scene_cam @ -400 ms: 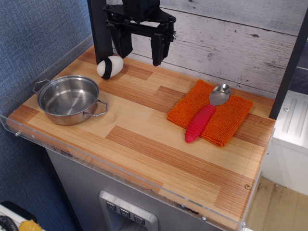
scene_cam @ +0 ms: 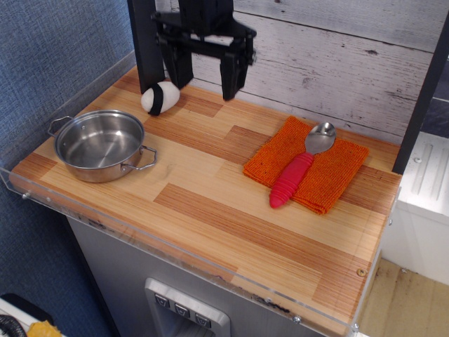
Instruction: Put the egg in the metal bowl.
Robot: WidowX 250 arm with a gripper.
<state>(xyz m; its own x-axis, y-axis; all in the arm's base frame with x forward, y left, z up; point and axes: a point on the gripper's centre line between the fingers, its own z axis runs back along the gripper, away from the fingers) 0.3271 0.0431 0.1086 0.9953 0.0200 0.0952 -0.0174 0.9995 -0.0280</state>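
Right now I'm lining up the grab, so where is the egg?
The egg lies at the back left of the wooden table, just behind the metal bowl, below and left of the open gripper.

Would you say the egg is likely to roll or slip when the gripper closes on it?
The egg looks rounded and smooth, lying on its side on the flat wooden table, so a nudge would probably roll it. Its curved shell may slip between the open gripper. It looks small, likely light.
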